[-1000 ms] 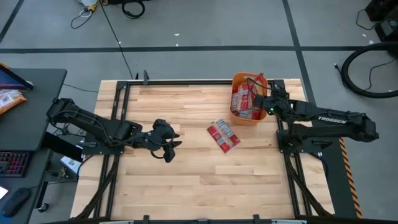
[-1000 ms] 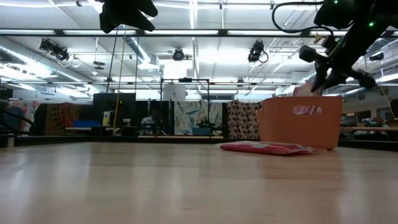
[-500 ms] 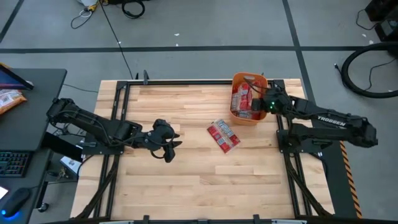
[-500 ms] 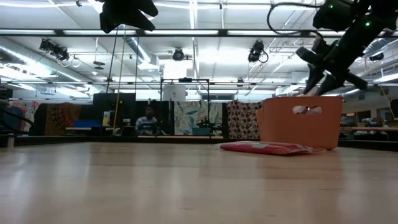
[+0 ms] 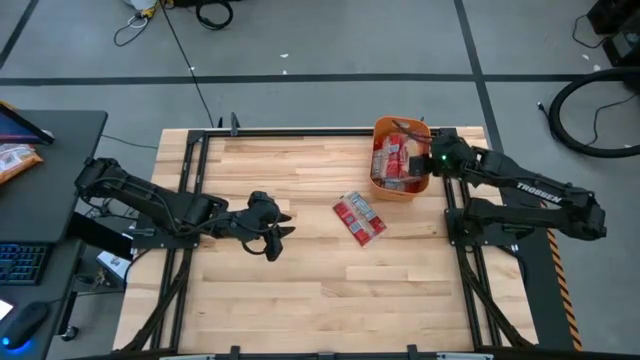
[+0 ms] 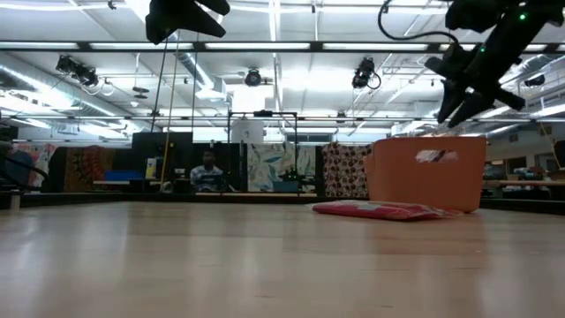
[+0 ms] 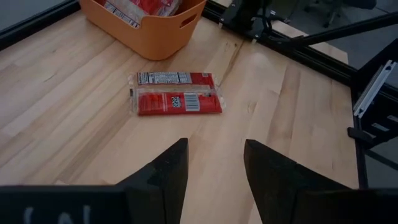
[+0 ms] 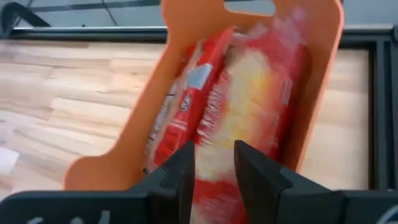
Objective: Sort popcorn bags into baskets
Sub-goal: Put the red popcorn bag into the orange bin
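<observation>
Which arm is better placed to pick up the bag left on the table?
Probably the right. The right gripper is open above the basket, and the bag lies on the table just beside that basket. The left gripper, also open, faces it from farther off.

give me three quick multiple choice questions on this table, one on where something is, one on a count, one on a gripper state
1. Where is the right gripper?
A. above the orange basket
B. over the table's bare middle
C. beside the left arm

2. How many popcorn bags lie on the table outside the basket?
A. none
B. one
C. five

3. What state is the left gripper in?
A. shut on a bag
B. open, holding nothing
C. shut, empty

Answers: 1 A, the high view shows it at the basket's rim. 2 B, the left wrist view shows just one. 3 B, its fingers stand apart with bare wood between them.
</observation>
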Motion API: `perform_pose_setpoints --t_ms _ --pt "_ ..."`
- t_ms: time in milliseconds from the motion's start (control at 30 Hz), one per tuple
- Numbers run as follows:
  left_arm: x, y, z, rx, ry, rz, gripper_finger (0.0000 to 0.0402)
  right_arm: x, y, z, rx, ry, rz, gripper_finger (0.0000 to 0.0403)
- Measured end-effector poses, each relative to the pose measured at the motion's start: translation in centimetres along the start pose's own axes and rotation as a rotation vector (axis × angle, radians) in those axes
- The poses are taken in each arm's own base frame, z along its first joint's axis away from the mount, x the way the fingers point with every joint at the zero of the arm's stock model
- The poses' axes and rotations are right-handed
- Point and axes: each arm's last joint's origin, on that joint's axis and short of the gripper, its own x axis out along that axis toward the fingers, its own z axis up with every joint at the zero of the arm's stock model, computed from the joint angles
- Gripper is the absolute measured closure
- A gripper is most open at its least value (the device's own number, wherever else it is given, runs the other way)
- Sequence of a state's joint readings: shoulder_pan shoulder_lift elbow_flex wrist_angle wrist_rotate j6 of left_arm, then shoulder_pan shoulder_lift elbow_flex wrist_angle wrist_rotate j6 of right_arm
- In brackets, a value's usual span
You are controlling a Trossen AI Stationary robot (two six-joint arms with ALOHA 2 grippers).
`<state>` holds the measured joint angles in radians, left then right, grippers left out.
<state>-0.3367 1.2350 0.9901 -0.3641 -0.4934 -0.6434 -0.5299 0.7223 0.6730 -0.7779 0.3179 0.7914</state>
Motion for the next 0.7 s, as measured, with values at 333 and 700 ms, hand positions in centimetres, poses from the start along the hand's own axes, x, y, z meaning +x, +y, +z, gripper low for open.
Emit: perform_pose_setpoints --t_ms 333,700 --pt "0.4 -0.2 -0.1 -0.03 -0.01 0.001 0.0242 -1.7 1.1 1.9 -0.131 0.127 -0.054 0.0286" --pt "2.1 -0.7 -0.2 -0.041 -0.033 0.001 0.0242 -2.0 3.9 2.0 -0.241 0.194 0.115 0.0286"
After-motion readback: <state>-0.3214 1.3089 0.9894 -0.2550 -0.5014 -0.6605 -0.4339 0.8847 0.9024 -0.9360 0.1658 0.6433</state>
